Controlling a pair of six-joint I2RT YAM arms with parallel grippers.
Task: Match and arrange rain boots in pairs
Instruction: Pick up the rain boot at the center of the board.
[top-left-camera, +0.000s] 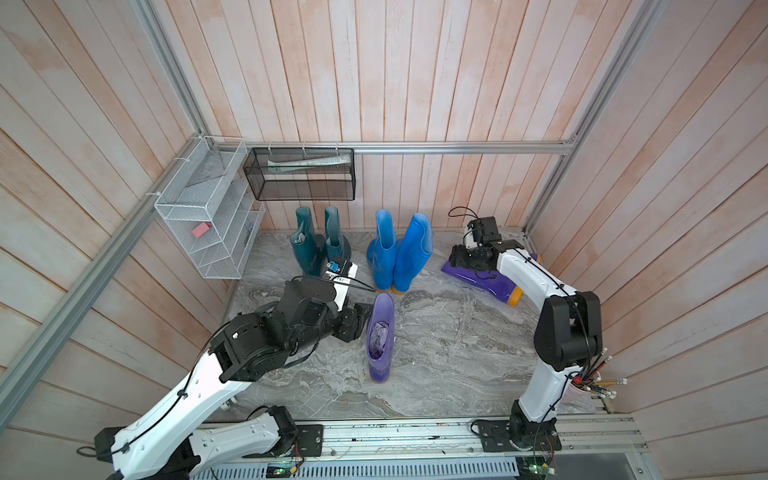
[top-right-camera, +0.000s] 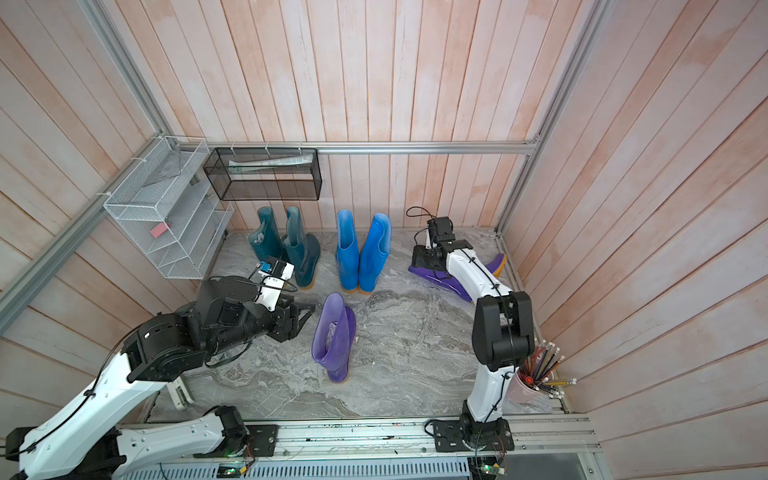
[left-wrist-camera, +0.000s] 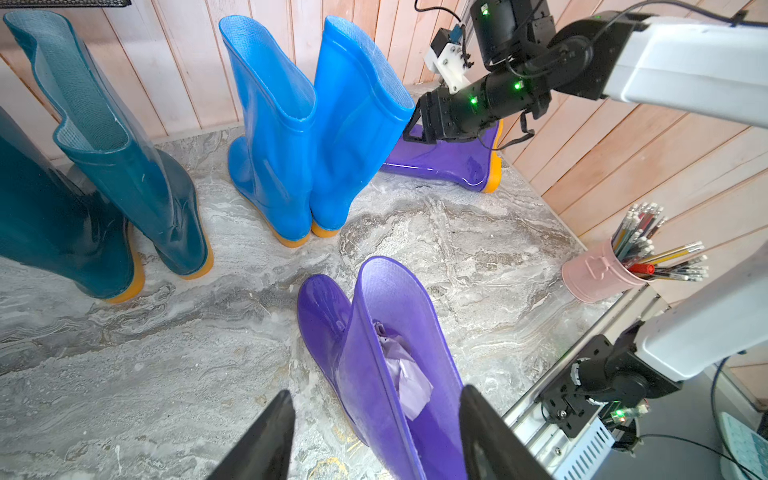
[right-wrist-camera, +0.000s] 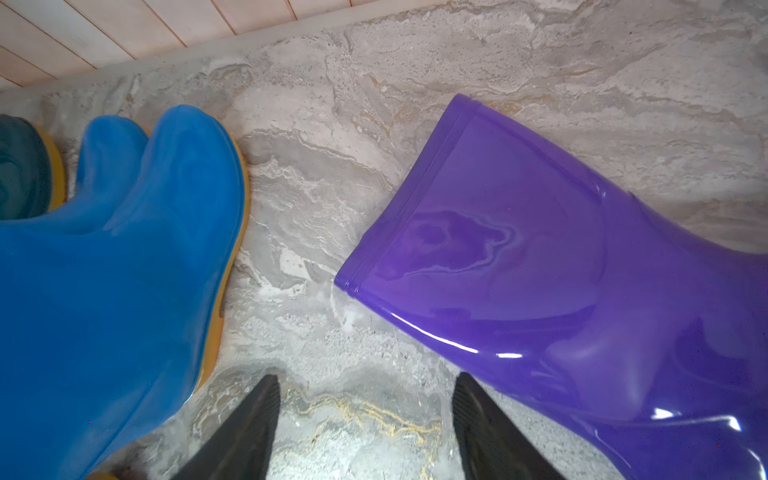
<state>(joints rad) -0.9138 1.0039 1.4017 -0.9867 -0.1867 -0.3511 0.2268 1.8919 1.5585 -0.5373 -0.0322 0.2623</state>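
My L gripper (left-wrist-camera: 376, 390): jaws apart, holding nothing, just beside shaft of pale purple boot (top-left-camera: 380, 336), which stands upright mid-surface (top-left-camera: 449, 353). My R gripper (right-wrist-camera: 365, 376): released, empty, next to dark purple boot (top-left-camera: 486, 279) lying on its side nr back-right corner. Teal pair (top-left-camera: 305, 249) & blue pair (top-left-camera: 409, 253) upright along back edge.
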